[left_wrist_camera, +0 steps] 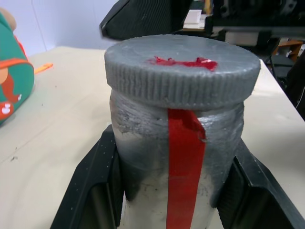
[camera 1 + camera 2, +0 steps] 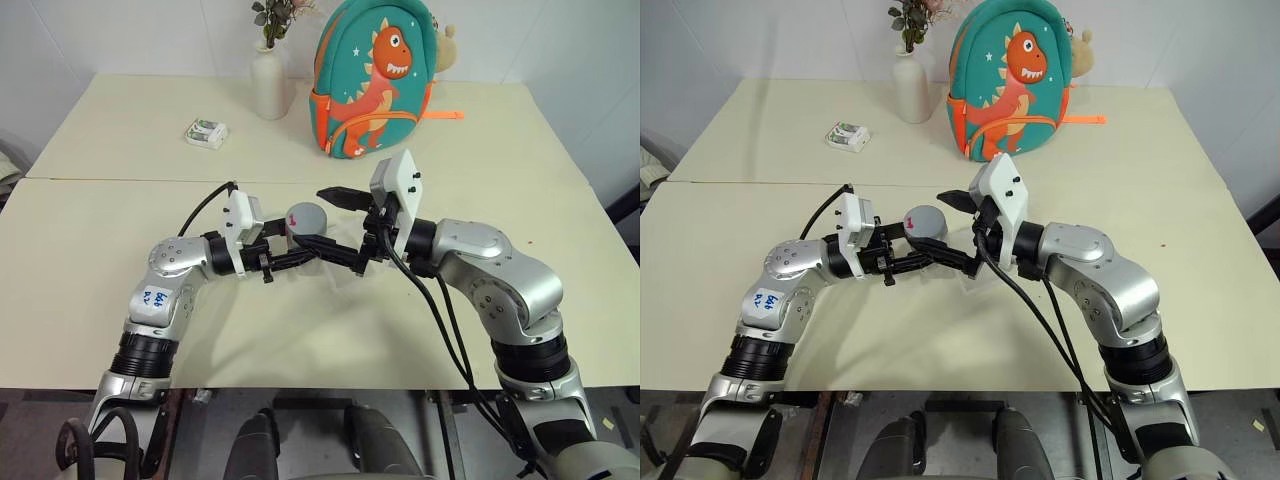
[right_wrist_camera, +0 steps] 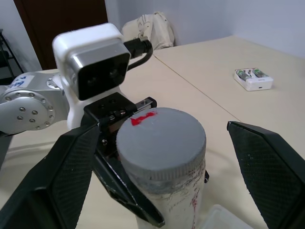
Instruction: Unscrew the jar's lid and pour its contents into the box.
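Above the near table's middle: two robot arms meet over the cream table (image 2: 120, 240).
Left gripper (image 2: 296, 254): its two black fingers are pressed onto the jar (image 1: 178, 157), pinching its cloudy body just under the cap and holding it upright off the table.
Lid (image 2: 304, 216): grey, ribbed, with a red mark on top; it sits screwed on the jar.
Right gripper (image 3: 157, 171): spread wide and holding nothing, one finger on each side of the lid, not yet touching it.
Box (image 3: 224, 217): a clear plastic corner shows on the table just below and beside the jar.
Contents: hidden by the jar's cloudy wall; cannot tell.
Risk: if the right fingers close off-centre or too low, they may pinch the jar instead of the lid, or knock it askew in the left grip. If the left grip is too weak, the jar may spin with the lid instead of opening.
Far table: a small white-and-green packet (image 2: 206, 133) at left, a white vase (image 2: 269, 85), and a dinosaur backpack (image 2: 377, 80) at right.
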Available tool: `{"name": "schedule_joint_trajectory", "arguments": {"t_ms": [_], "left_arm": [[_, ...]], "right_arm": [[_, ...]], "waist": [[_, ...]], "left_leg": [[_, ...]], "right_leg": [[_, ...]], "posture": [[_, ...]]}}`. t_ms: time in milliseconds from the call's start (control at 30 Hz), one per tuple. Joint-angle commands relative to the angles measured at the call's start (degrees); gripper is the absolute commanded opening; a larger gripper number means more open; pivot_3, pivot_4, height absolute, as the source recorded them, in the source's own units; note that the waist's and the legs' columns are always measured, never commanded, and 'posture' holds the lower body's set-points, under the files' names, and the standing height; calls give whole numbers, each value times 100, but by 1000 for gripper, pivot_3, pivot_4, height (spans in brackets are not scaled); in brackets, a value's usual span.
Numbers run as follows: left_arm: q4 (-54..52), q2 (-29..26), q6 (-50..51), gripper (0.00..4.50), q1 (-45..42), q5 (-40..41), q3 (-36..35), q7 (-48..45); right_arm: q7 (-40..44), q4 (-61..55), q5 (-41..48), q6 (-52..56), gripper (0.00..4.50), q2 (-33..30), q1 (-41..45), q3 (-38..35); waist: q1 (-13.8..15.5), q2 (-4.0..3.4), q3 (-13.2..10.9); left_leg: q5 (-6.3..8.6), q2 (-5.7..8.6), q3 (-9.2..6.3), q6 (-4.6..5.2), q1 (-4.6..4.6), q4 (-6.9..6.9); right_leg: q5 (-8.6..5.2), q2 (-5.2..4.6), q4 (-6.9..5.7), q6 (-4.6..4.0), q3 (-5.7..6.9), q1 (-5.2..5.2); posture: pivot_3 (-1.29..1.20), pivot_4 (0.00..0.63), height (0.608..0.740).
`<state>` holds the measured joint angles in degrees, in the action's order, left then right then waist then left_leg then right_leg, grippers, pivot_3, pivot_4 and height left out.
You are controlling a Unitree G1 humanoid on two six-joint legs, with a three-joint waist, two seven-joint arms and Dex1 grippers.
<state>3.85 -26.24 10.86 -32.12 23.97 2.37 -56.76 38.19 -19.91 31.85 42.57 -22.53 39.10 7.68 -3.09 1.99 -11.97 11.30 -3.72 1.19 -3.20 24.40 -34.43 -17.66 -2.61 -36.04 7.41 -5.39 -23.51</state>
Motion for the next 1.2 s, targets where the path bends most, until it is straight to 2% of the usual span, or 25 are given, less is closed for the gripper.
{"name": "schedule_joint_trajectory", "arguments": {"t_ms": [33,333,433,567,800,933,1033,1200], "left_arm": [[-78,53,-104,2004,-96,-55,-1,-10],[-110,97,-114,2004,-47,-96,-6,-26],[-122,89,-118,2004,-19,-96,-16,-35],[-161,94,-108,2004,11,-86,-25,-23],[-159,136,-42,2004,-61,19,-57,-54],[-136,145,81,2004,-165,232,-18,-418],[-6,54,-44,2004,-234,228,98,-927],[330,-115,-167,2004,-487,256,218,-1804]], "right_arm": [[105,-18,-58,-150,4500,12,77,38],[149,143,-44,-252,4500,164,144,-10],[168,164,-23,-264,3918,208,177,-60],[202,174,-38,-280,2599,218,166,-44],[367,247,8,-315,2534,198,212,-49],[1159,390,267,-447,2534,-58,379,-120],[2053,513,534,-563,2534,-347,516,-149],[3527,1072,287,-1165,2534,-826,763,154]], "waist": [[-1,0,0],[-3,0,0],[0,0,0],[1,0,0],[0,0,0],[2,0,0],[8,0,0],[-10,0,0]], "left_leg": [[0,0,0,0,0,0],[0,0,1,0,0,0],[0,0,0,0,0,-1],[0,0,1,0,0,-2],[0,0,1,0,0,-2],[0,0,1,0,0,-5],[0,0,2,0,1,-6],[1,-1,2,1,0,-11]], "right_leg": [[0,0,0,0,0,0],[1,2,-2,1,-1,0],[1,2,-3,1,-2,-1],[1,2,-3,1,-2,0],[1,2,-4,1,-2,0],[1,2,-4,2,-2,0],[2,2,-3,3,-1,1],[2,6,-3,3,-1,1]], "posture": [[0,150,740],[0,150,740],[0,150,740],[0,150,740],[0,150,740],[0,150,740],[0,150,740],[0,150,740]]}}
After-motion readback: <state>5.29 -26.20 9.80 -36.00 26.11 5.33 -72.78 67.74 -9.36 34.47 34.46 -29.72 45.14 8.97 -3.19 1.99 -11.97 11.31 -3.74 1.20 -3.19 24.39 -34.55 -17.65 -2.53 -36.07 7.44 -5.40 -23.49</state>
